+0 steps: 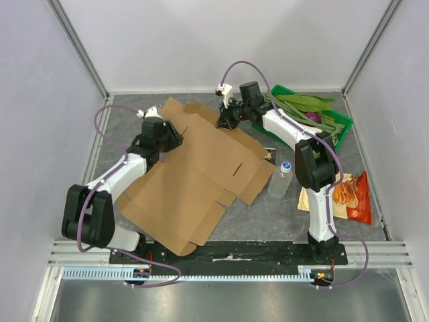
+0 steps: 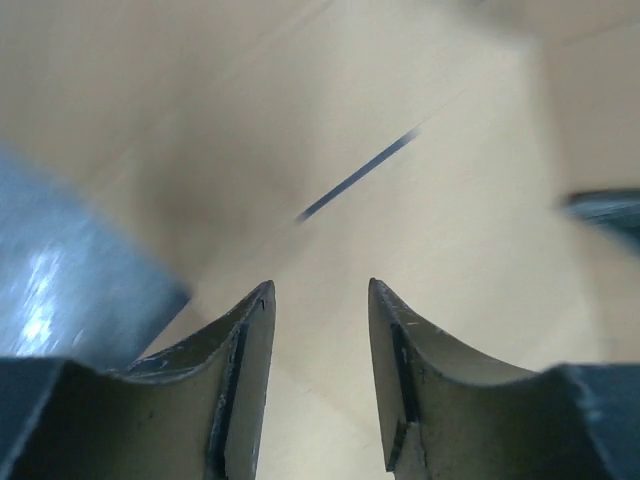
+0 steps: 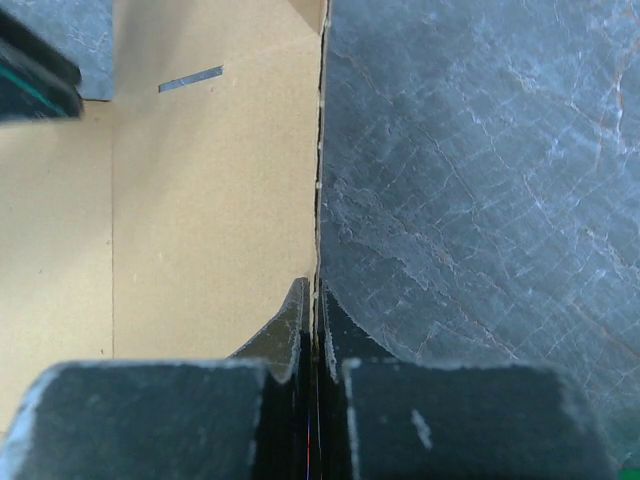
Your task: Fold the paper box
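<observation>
The paper box [image 1: 194, 178] is a flat brown cardboard blank spread over the middle of the grey table. My left gripper [image 1: 175, 137] is at its far left part; in the left wrist view it [image 2: 320, 300] is open, fingers apart just over the cardboard [image 2: 330, 130], with nothing between them. My right gripper [image 1: 224, 121] is at the blank's far edge. In the right wrist view it [image 3: 317, 300] is shut on the thin edge of the cardboard [image 3: 210, 210], which stands edge-on between the fingers.
A green tray [image 1: 343, 122] of leafy greens sits at the far right. A clear water bottle [image 1: 280, 179] stands right of the blank. An orange snack bag [image 1: 352, 196] lies by the right arm. White walls enclose the table [image 1: 268, 221].
</observation>
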You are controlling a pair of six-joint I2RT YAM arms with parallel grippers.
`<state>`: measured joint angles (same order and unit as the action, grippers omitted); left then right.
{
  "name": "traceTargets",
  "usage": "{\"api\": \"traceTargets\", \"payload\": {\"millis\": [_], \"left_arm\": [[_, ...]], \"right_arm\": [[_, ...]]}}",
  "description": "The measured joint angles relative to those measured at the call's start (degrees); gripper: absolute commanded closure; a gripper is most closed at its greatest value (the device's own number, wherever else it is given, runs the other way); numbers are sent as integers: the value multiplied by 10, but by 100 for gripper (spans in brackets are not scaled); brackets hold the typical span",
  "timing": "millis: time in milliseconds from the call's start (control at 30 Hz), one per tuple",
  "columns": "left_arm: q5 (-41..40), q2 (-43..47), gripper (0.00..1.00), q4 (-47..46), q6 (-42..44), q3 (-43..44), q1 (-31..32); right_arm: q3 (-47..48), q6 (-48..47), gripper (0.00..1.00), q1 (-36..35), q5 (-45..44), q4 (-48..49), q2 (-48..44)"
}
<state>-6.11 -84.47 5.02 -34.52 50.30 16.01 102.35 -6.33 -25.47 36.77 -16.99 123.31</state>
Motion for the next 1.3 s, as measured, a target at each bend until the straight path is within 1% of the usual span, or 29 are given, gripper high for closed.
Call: {"api": "traceTargets", "payload": {"millis": [33, 67, 100, 167, 200, 300, 433, 533, 633, 767, 833, 867, 933, 967, 1033, 1067, 1167, 1300], "left_arm": [[21, 18, 54, -15, 0, 7, -5], [41, 25, 62, -22, -1, 26, -10], [58, 22, 66, -26, -1, 54, -16], [81, -4, 74, -29, -4, 123, -32], [85, -21, 76, -29, -6, 158, -39], [86, -61, 79, -26, -10, 238, -54], [85, -100, 84, -17, -20, 291, -62], [109, -146, 85, -10, -26, 332, -57], [127, -173, 85, -6, -30, 337, -43], [147, -180, 86, -5, -35, 319, -18], [146, -180, 85, -17, -36, 304, -12], [149, -180, 80, -21, -36, 297, -12], [152, -176, 74, -23, -36, 280, -16], [152, -173, 67, -23, -36, 271, -17], [154, -160, 62, -21, -35, 252, -19], [156, -149, 58, -17, -35, 238, -21], [168, -104, 51, -8, -35, 203, -32], [172, -18, 49, -7, -20, 166, -49]], "right_arm": [[0, -2, 100, -1, 2, 2, -3], [0, -3, 100, -1, 5, 3, -5], [0, -4, 100, -2, 6, 4, -6], [0, -6, 100, -2, 8, 5, -9], [0, -7, 100, -3, 8, 5, -10], [0, -8, 100, -5, 8, 5, -10], [0, -8, 100, -7, 8, 5, -11], [0, -8, 100, -9, 7, 5, -16], [0, -8, 100, -13, 0, 5, -24], [2, -18, 100, -26, -31, -3, -32], [9, -32, 100, -36, -66, -28, -34], [13, -41, 100, -41, -87, -37, -34], [19, -66, 100, -54, -133, -50, -34], [22, -82, 100, -62, -157, -55, -34], [26, -116, 100, -80, -206, -60, -35], [27, -132, 100, -87, -224, -60, -36], [28, -172, 100, -99, -251, -60, -41], [47, -222, 100, -101, -245, -66, -45]]}}
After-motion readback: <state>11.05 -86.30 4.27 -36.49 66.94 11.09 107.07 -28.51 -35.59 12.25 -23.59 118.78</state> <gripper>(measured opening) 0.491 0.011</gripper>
